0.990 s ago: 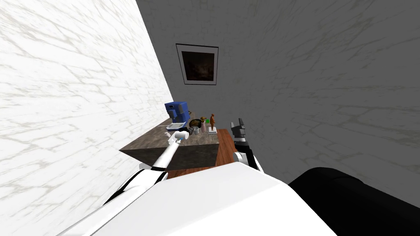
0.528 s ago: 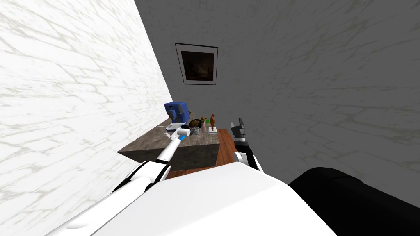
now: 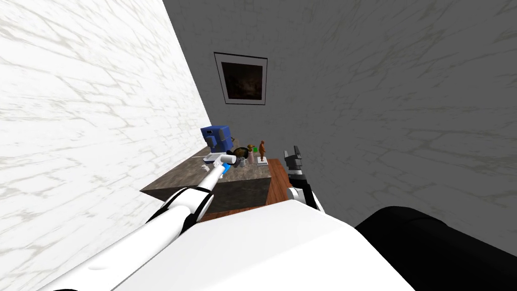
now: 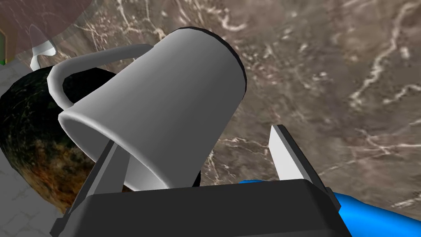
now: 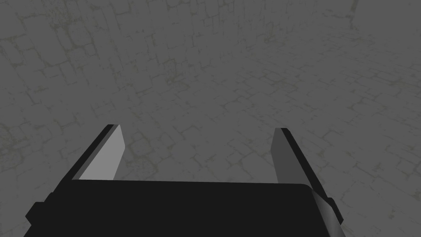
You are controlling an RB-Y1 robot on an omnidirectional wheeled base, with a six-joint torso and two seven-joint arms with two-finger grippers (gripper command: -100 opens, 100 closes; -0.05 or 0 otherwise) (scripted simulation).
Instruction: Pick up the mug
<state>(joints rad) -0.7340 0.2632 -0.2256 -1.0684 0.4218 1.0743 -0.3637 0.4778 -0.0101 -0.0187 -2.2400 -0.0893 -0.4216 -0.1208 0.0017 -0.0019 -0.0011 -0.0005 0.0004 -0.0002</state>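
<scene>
Left tool [image 4: 197, 135] poised over a grey mug [image 4: 164, 103] on the brown, white-veined surface [image 4: 329, 82], its two blades apart and clamped on nothing. One blade stands clear of the mug's wall, the other is crossed by the rim, and whether it touches cannot be told. The mug stands near the blue machine [image 3: 217, 137], on that machine's side toward the brown figurine [image 3: 261, 149], and a dark mottled bowl [image 4: 28, 135] sits near the machine too, just behind the mug. Seen from the left wrist, the mug's open mouth faces the tool and its base rests on the surface, so its long axis runs from the tool's body away to the surface; the curved handle points toward the bowl. The right tool [image 5: 198, 127], blades likewise apart and holding nothing, is raised well apart from the blue machine, beyond the figurine and past the surface's edge.
</scene>
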